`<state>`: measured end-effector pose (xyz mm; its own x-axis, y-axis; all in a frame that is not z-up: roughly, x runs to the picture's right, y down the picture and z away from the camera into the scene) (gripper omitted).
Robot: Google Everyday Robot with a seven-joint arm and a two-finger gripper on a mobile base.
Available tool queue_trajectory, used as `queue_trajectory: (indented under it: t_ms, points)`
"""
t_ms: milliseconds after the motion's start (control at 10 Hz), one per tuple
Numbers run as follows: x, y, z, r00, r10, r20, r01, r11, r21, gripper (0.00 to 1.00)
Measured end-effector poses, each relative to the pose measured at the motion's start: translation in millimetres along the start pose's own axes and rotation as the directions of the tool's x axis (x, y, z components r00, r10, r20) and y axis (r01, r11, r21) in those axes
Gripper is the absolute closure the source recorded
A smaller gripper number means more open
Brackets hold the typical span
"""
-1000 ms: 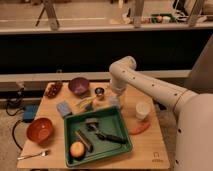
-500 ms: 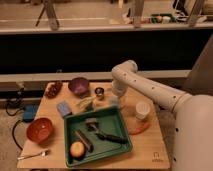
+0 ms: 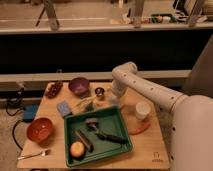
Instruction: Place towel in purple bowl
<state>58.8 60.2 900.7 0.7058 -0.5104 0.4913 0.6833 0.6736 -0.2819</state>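
Note:
The purple bowl [image 3: 79,86] stands empty at the back left of the wooden table [image 3: 150,145]. A small blue folded piece [image 3: 64,108], which looks like the towel, lies flat in front of the bowl to its left. A greenish crumpled item [image 3: 86,104] lies between them and the tray. My gripper [image 3: 113,98] hangs from the white arm, low over the table's back middle. It is right of a small metal cup [image 3: 99,92], well right of the bowl and the blue piece.
A green tray [image 3: 118,119] in front holds an apple [image 3: 77,149] and dark utensils. A white cup [image 3: 142,110] and an orange-red item [image 3: 139,129] sit on the right. A red bowl [image 3: 40,129], a fork [image 3: 34,155] and a dark red item [image 3: 54,89] are on the left.
The arm's elbow has shifted slightly right and lower; the gripper stays near the metal cup. The objects on the table have not moved.

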Motion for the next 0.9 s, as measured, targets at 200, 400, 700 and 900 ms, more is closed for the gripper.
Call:
queue_trajectory:
  t_ms: [200, 400, 700, 900]
  points:
    - [1.8, 0.7, 8.7, 1.0, 0.002, 0.013, -0.002, 1.0, -0.016, 0.2]
    - [0.9, 0.6, 21.8, 1.0, -0.005, 0.021, 0.006, 0.999, -0.042, 0.2]
    - [-5.0, -2.0, 37.2, 0.999, -0.027, 0.03, 0.029, 0.998, -0.055, 0.2]
    - [-7.3, -1.7, 47.7, 0.999, -0.03, 0.038, 0.032, 0.997, -0.068, 0.2]
